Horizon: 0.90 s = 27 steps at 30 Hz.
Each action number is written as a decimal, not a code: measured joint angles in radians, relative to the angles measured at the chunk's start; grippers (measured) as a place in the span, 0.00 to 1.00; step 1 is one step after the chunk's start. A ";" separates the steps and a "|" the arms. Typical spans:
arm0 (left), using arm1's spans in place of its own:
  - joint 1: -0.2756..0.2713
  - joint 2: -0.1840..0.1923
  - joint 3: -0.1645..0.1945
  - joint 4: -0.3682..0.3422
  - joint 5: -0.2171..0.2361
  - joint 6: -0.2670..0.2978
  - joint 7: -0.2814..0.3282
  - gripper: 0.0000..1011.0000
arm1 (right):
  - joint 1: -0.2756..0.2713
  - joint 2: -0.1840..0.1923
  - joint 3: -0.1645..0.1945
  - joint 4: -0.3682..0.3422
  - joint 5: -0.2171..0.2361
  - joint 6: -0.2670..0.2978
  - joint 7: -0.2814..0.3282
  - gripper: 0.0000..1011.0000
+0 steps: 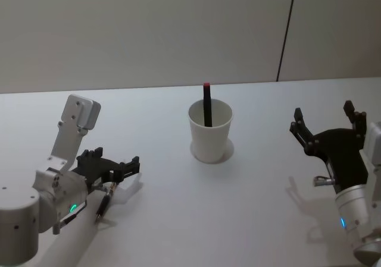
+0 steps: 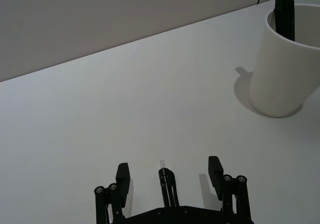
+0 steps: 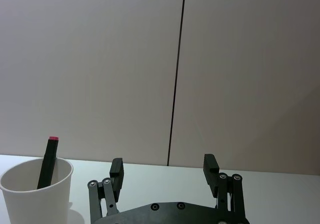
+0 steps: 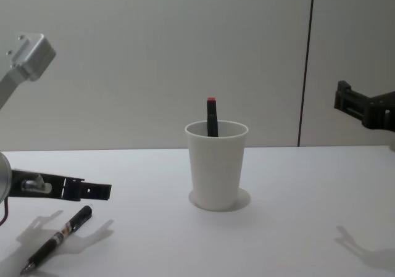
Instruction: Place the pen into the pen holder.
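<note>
A black pen [image 1: 103,207] lies flat on the white table at the near left, seen from the side as the pen [image 4: 58,237]. My left gripper [image 1: 113,167] hovers open just above it, and the pen [image 2: 165,180] shows between the spread fingers [image 2: 122,176] without being touched. The pen holder [image 1: 210,131], a white paper cup, stands upright mid-table, to the right of and beyond that gripper. A black marker with a red cap [image 1: 206,103] stands in it. My right gripper [image 1: 327,127] is raised at the right, open, with nothing between its fingers.
The pen holder [image 4: 216,166] and its marker [image 4: 212,116] stand alone in the middle of the white table [image 1: 250,219]. A grey wall with a dark vertical seam [image 1: 287,32] rises behind the table's far edge.
</note>
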 joint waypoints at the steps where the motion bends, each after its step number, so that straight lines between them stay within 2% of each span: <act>1: -0.001 0.001 -0.001 0.002 -0.001 0.004 -0.004 0.99 | 0.000 0.000 0.000 0.000 0.000 0.000 0.000 0.99; 7: -0.004 0.009 -0.006 0.007 0.000 0.020 -0.029 0.99 | 0.000 0.000 0.000 0.000 0.000 0.000 0.000 0.99; 27: 0.025 0.051 -0.009 -0.016 0.072 0.048 -0.108 0.99 | 0.000 0.000 0.000 0.000 0.000 0.000 0.000 0.99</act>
